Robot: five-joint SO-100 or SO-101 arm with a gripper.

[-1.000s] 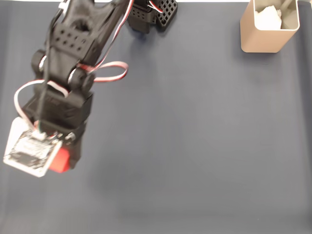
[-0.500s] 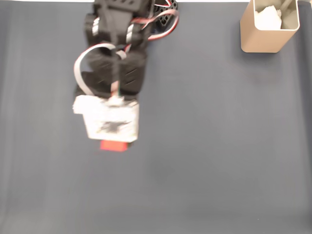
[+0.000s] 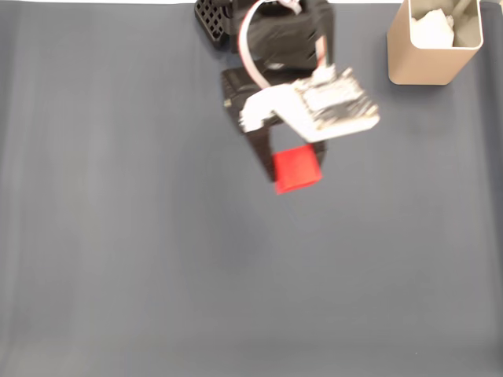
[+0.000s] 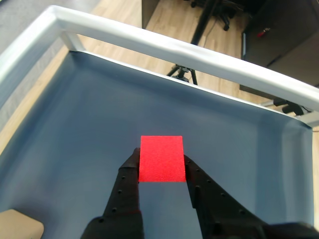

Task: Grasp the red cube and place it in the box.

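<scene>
- Between the two black fingers [image 4: 130, 175] of the gripper [image 4: 161, 162] sits the red cube [image 4: 161, 158], its top face a flat, matte, finely grained square with crisp edges; the jaws are closed against its left and right sides, holding it clear of the surface below.
- From the fixed view, the red cube [image 3: 296, 169] juts out beneath the arm's front end, in the upper middle of the picture, well apart from the box and to its lower left.
- Each finger in the wrist view is dark, hard plastic with small round holes along its length, and widens toward the bottom edge of the picture.
- Above the cube in the fixed view sits a blurred white block with a speckled circuit board [image 3: 336, 106] on it, mounted on the black arm [image 3: 283, 39]; a pale looped cable [image 3: 245, 43] curves over the arm's top.
- A black perforated part [image 3: 211, 14] lies at the top edge, just left of the arm.
- The box [image 3: 425, 64] stands in the upper right corner of the fixed view: tan, smooth thin walls, rounded corners, a pale grey inside with something white in it.
- The counter [image 3: 157, 259] is covered by a smooth, dark blue-grey mat; in the wrist view it is bordered by a pale, rounded metal rail [image 4: 164, 47].
- Beyond the rail in the wrist view lie a light wooden floor [image 4: 164, 25] and a black tripod foot [image 4: 183, 73].
</scene>
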